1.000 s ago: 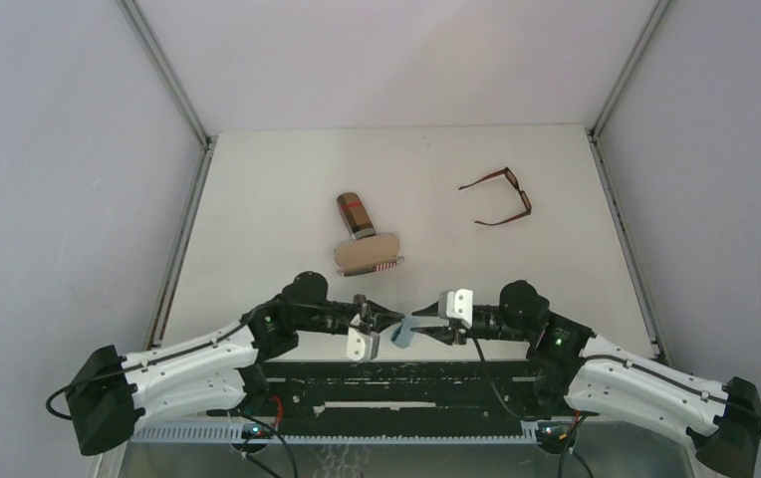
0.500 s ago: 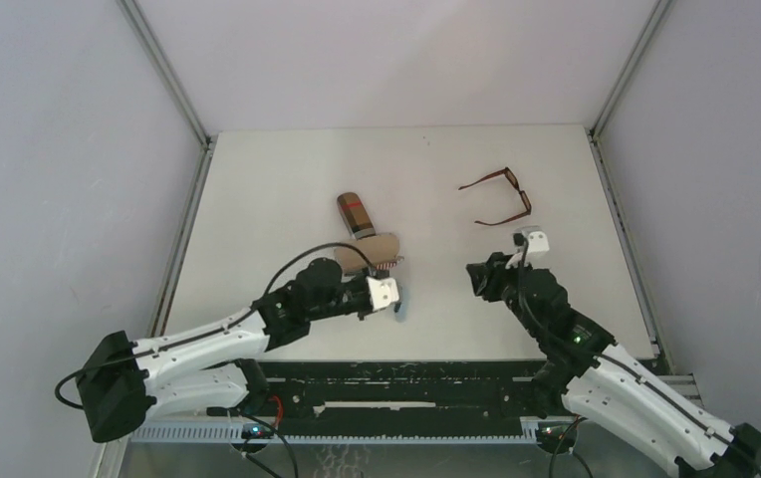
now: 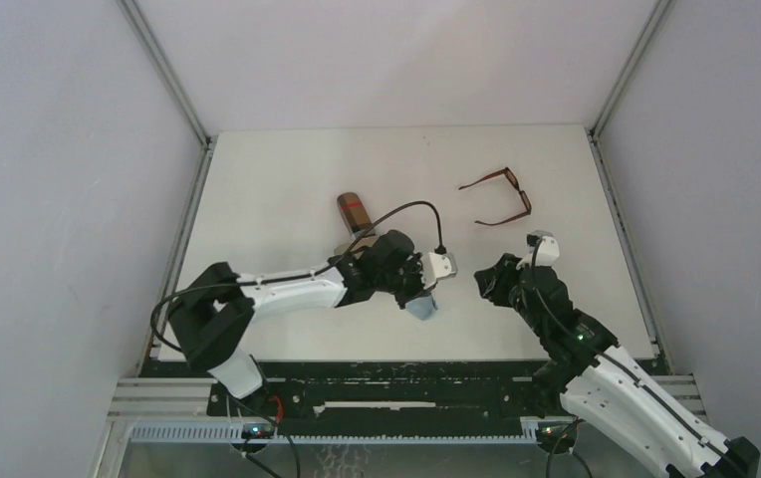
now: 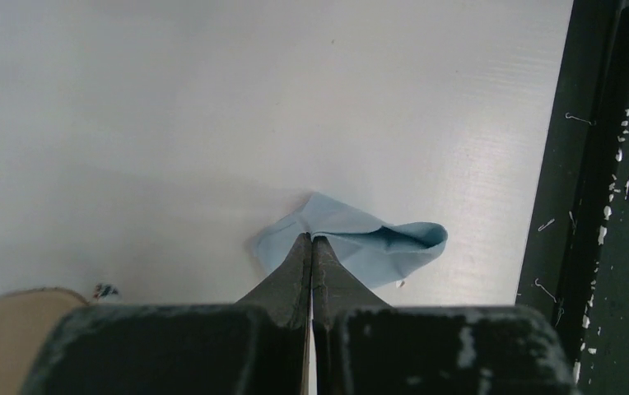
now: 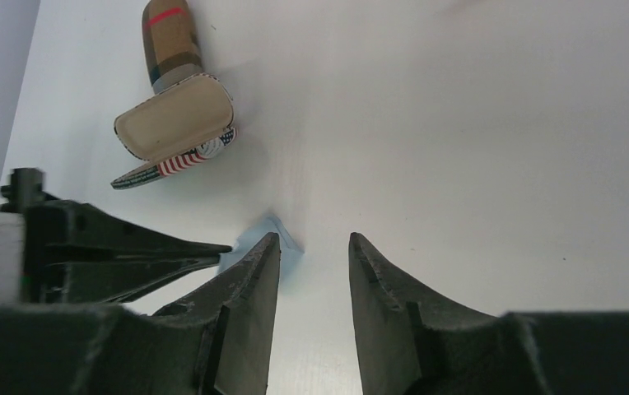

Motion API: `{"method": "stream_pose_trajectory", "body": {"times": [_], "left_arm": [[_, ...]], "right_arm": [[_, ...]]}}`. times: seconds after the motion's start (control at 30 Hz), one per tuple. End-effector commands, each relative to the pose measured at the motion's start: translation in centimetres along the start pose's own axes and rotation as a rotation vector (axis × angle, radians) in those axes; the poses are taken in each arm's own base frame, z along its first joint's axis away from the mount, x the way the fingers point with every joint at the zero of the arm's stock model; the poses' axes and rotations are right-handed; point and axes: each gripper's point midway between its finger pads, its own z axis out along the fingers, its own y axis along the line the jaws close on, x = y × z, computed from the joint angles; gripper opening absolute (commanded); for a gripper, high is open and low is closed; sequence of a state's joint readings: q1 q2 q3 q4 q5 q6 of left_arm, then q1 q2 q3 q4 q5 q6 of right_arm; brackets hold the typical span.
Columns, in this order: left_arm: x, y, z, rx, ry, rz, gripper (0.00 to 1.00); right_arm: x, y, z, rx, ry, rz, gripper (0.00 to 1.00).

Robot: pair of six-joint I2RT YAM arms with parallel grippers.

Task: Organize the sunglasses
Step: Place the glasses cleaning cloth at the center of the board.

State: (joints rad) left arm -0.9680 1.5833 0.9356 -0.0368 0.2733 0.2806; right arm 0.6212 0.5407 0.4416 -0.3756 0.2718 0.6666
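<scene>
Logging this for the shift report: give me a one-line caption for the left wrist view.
Left gripper shut on a crumpled light blue cloth against the white table.

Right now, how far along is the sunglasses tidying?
Nothing visibly finished. In hand: the left gripper pinches the blue cloth near the open case; the right gripper hovers open, empty. Remaining: the brown sunglasses lie loose at the far right, arms unfolded, uncased.
</scene>
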Motion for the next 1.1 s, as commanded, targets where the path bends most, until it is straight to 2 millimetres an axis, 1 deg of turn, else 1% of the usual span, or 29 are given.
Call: {"method": "stream_pose_trajectory", "body": {"times": [0.0, 0.1, 0.23, 0.33, 0.57, 0.73, 0.87, 1.07], "left_arm": [[-2.7, -1.0, 1.1, 0.108, -0.044, 0.012, 0.0], [-2.1, -1.8, 1.6, 0.143, -0.034, 0.018, 0.01], [-0.3, -3.0, 1.9, 0.197, -0.006, 0.015, 0.03], [0.7, -3.7, 2.4, 0.228, 0.014, 0.019, 0.02], [1.6, -5.3, 3.7, 0.279, 0.043, 0.043, 0.02], [2.0, -5.5, 4.3, 0.285, 0.047, 0.055, 0.03], [1.9, -5.4, 4.6, 0.277, 0.04, 0.062, 0.09], [1.5, -5.2, 4.9, 0.264, 0.034, 0.066, 0.13]], "right_arm": [[-2.0, 0.8, -1.1, -0.021, -0.051, 0.047, 0.36], [-2.2, 0.4, -1.5, -0.007, -0.066, 0.052, 0.36], [-2.5, -0.1, -1.8, 0.005, -0.082, 0.057, 0.36], [-2.4, -0.2, -1.8, 0.009, -0.08, 0.056, 0.36], [-2.1, -0.3, -1.7, 0.012, -0.071, 0.055, 0.36], [-1.9, -0.4, -1.6, 0.015, -0.064, 0.053, 0.36], [-1.8, -0.5, -1.6, 0.014, -0.06, 0.052, 0.36], [-1.6, -0.6, -1.6, 0.016, -0.054, 0.053, 0.36]]}}
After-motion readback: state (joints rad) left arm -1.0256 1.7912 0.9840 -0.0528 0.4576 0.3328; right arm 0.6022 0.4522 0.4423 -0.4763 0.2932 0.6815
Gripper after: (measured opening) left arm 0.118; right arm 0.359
